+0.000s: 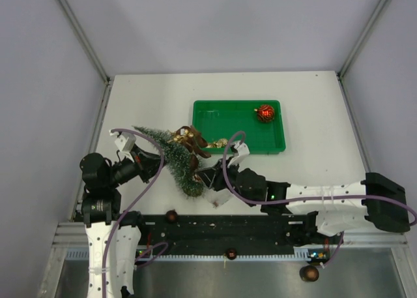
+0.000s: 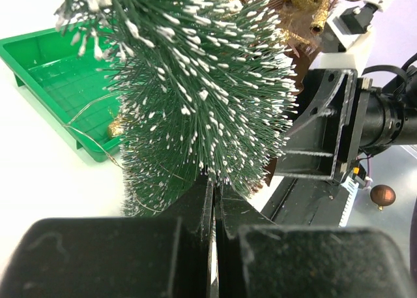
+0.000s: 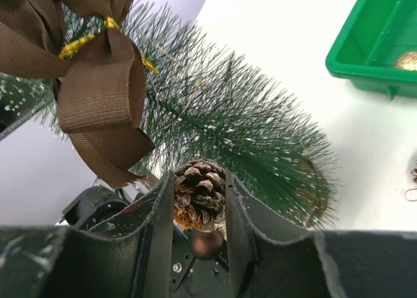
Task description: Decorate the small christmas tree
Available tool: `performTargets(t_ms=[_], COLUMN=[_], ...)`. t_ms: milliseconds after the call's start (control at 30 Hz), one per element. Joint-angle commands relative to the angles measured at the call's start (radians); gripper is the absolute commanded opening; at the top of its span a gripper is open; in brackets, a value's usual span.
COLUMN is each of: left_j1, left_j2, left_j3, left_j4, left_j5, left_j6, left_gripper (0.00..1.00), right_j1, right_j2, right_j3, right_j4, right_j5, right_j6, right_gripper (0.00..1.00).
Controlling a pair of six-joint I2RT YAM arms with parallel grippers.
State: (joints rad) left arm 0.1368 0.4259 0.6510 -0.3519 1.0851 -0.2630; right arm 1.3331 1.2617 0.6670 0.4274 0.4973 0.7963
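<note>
Closest to my right wrist lens, a pine cone (image 3: 199,193) sits clamped in the right jaws, pushed up against the small christmas tree (image 1: 177,162), ready for hanging, I judge. Left jaws are pressed together on its bristles, apparently holding it tilted, tip far-left, base near-right, just left of the green tray (image 1: 221,132). 1 brown ribbon bow (image 3: 98,96) already rides it; 1 red bauble (image 1: 265,113) waits in the tray. White counter (image 1: 313,109), plain grey walls around.
</note>
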Motion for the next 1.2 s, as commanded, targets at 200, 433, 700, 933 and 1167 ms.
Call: performTargets(t_ms=[200, 433, 700, 933, 1167], left_j1=[0.001, 0.001, 0.000, 0.001, 0.001], left_j2=[-0.004, -0.029, -0.058, -0.090, -0.098], left_j3=[0.018, 0.003, -0.056, -0.140, -0.186], left_j4=[-0.007, 0.008, 0.151, 0.275, 0.284], left_j5=[0.022, 0.013, -0.002, -0.063, -0.125], left_j6=[-0.004, -0.076, -0.257, -0.410, -0.416], left_gripper=[0.00, 0.00, 0.00, 0.00, 0.00], right_j1=[0.012, 0.012, 0.011, 0.009, -0.021], right_j2=[-0.085, -0.045, -0.059, -0.105, -0.124], right_j3=[-0.049, -0.027, -0.001, -0.024, -0.043], right_j4=[0.043, 0.066, 0.097, 0.126, 0.149], right_j5=[0.112, 0.124, 0.175, 0.188, 0.167], right_j6=[0.024, 0.026, -0.025, 0.000, 0.060], right_gripper=[0.00, 0.00, 0.00, 0.00, 0.00])
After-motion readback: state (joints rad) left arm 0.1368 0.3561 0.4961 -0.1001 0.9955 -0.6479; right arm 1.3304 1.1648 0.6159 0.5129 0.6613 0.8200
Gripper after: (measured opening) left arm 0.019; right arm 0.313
